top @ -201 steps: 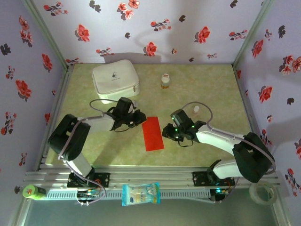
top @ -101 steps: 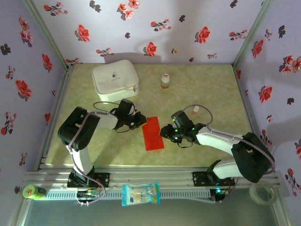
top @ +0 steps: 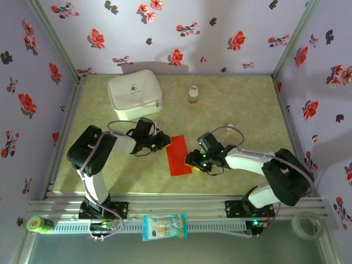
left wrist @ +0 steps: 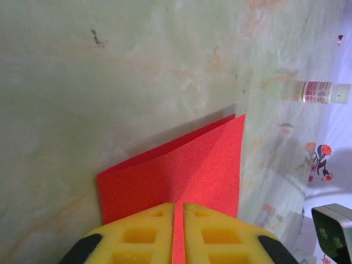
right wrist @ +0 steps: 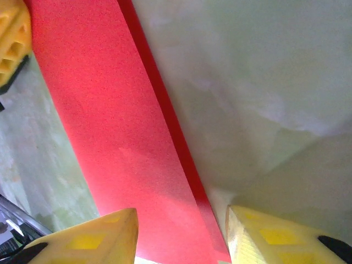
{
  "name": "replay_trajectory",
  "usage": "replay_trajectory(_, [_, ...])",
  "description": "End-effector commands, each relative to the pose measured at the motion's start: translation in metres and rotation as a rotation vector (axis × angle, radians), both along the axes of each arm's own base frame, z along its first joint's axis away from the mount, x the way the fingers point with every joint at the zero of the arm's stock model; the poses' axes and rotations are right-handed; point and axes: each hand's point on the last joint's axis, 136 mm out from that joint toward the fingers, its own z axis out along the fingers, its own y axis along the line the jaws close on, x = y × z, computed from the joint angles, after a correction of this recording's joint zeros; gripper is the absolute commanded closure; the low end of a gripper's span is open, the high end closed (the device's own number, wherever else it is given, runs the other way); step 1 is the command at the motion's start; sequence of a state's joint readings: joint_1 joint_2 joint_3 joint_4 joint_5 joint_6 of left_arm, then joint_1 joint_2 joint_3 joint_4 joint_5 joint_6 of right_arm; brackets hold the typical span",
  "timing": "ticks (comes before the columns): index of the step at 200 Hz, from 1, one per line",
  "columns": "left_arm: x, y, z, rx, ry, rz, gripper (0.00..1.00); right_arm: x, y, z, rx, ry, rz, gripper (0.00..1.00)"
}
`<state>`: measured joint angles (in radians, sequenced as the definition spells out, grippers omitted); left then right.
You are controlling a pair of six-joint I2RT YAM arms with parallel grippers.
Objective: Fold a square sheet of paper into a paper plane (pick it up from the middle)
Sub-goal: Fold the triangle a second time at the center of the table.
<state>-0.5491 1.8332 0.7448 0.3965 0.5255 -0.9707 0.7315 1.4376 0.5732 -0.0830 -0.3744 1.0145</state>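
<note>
Nearest us, on the rail in front of the arm bases, lies a blue-and-white snack packet [top: 165,226]. Beyond it, on the green table [top: 247,99], we find the red paper [top: 179,155] in the middle between the two arms. It lies flat as a narrow strip of two layers that do not quite match along their edges. The right gripper [top: 192,164] sits low at the strip's near right corner. In the right wrist view its yellow fingers [right wrist: 110,234] stand well apart, with the strip's long edge running down into the gap between them, and we see them clamping nothing. A little farther on, the left gripper [top: 165,143] meets the strip at its far left corner. In the left wrist view its yellow pads [left wrist: 143,234] are slightly apart on top of the paper, with a thin red line between them, so it does not have hold of the paper. Just past the right arm stands a small white bottle [top: 229,128]. At the far side we see a white zip case [top: 135,94] on the left and an orange-banded bottle [top: 193,94] near the centre, well apart from the paper.
</note>
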Motion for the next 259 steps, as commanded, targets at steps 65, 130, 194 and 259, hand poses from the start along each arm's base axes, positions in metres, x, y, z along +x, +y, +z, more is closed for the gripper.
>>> replay_trajectory(65, [-0.006,0.011,-0.02,0.04,0.07,0.013,0.87,0.003,0.018,0.015,0.074,-0.033,0.036,0.59])
replay_trajectory(130, [-0.003,0.006,-0.017,0.035,0.062,-0.011,0.88,0.014,0.022,0.021,0.103,-0.07,0.018,0.61])
replay_trajectory(194, [-0.001,-0.006,-0.011,0.034,0.035,-0.07,0.87,0.032,0.028,0.022,0.195,-0.085,-0.001,0.6])
replay_trajectory(259, [0.005,-0.014,-0.006,0.056,0.018,-0.107,0.88,0.042,0.023,0.013,0.225,-0.062,-0.034,0.61])
